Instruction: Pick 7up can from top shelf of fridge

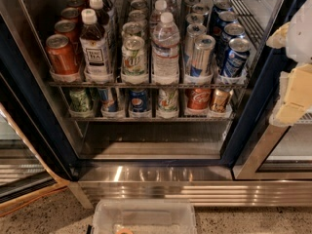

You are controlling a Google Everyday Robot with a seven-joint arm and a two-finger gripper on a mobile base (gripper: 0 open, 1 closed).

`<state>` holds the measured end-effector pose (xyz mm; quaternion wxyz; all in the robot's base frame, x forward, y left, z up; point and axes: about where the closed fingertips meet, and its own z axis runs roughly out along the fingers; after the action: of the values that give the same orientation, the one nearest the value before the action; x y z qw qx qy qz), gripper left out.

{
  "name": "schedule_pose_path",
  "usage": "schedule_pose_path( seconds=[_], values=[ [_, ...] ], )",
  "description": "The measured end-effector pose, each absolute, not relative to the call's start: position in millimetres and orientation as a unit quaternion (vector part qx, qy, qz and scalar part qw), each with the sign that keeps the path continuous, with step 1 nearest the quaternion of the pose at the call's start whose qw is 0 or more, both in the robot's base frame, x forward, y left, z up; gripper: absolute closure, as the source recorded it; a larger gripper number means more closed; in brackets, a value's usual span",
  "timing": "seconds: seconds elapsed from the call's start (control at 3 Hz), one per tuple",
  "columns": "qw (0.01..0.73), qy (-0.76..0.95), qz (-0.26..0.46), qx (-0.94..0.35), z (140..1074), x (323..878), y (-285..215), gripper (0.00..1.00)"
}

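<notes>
The fridge [29, 106] stands open before me, with a dark frame and wire racks. The 7up can [134, 56] is short and silver-white with green lettering. It stands upright at the front of the third lane from the left on the top shelf [146, 85], in a clear cup, with similar cans behind it. My gripper [295, 89] shows as white and cream parts at the right edge of the camera view. It is outside the fridge, in front of the right frame, well to the right of the 7up can and a little lower, and it holds nothing that I can see.
On the top shelf, orange-red cans [62, 55] and tea bottles [95, 48] stand left of the 7up can. Water bottles [165, 48], slim silver-blue cans [201, 56] and blue cans [235, 57] stand to its right. The lower rack [146, 118] holds several cans. A clear plastic bin [145, 217] sits on the floor below the steel base [195, 179].
</notes>
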<state>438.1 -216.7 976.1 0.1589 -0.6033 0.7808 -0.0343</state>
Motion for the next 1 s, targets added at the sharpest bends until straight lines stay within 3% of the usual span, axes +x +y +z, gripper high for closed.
schedule_pose_path(
  seconds=[0.33,1.0],
  values=[
    [0.159,0.781,-0.034,-0.603,976,438,-217,0.00],
    [0.183,0.729,0.052,-0.658,954,460,-182,0.00]
  ],
)
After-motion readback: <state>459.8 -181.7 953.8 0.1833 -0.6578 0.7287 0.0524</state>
